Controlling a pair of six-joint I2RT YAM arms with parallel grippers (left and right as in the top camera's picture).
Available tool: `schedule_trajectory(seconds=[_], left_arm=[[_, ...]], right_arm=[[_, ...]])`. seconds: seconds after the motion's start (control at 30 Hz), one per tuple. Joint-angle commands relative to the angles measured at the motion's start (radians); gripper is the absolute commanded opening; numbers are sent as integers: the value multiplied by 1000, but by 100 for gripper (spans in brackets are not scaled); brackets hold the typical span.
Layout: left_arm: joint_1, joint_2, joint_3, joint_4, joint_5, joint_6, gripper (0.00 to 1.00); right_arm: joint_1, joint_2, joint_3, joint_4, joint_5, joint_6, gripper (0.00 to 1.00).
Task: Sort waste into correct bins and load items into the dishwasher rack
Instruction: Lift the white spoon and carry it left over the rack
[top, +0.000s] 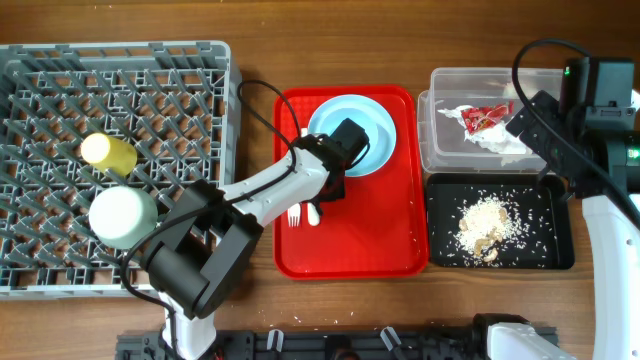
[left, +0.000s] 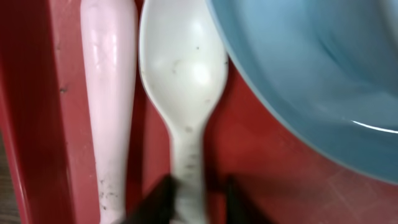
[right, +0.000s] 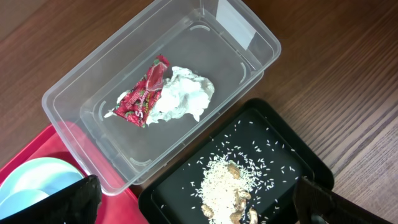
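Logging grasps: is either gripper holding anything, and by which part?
Right gripper empty. Left gripper straddles the spoon at its handle; whether it's gripped cannot be told.

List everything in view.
grey plastic dishwasher rack: one, grey, left
small yellow cup: one, yellow, in rack
pale green bowl: one, green, in rack
flat red tray: one, red, centre
round light-blue plate: one, blue, on red tray
white plastic spoon: one, white, red tray
white plastic fork: one, white, beside spoon
clear rectangular plastic tub: one, clear, right
crumpled white paper napkin: one, white, in tub
small red wrapper: one, red, in tub
shallow black tray: one, black, beside tub
beige rice-like crumbs: pile, beige, in black tray
left tool: one, black, closing astride spoon handle
right tool: one, black, open, right side
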Motion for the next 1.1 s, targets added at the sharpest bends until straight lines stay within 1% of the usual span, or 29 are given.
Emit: schedule_trajectory(seconds=[0.0,0.03,0.07,0.27,0.67,0.8,0.9,0.93,1.0,1.07], left_arm=[[6,18,-40,-6,10,-3,11],[6,18,-40,-7,10,-3,6],[6,16,-40,-8,19,-3,4],[6,-45,-36,-23,35,-3,4],[7,-370,-36,-98,34,-2,4],[68,-448,-36,-150,-22,8,4],[170,-491,-36,-173,-24,179,4],[197,-495,-36,-172,-39,209,4],[252,-494,-36,-166,-128,264,4],[301,-494,-36,-158,-259,294,4]], right_arm=[[-3,4,4,0,26,1,100],[-3,4,4,0,26,1,100],[-3,4,4,0,26,1,100],[-3,4,4,0,26,2,100],[-3,4,4,0,26,1,100],[-3,4,4,0,26,2,100],[-3,4,4,0,26,1,100],[-3,4,4,0,26,2,100],[-3,4,4,0,26,2,100],[-3,4,4,0,26,1,99]])
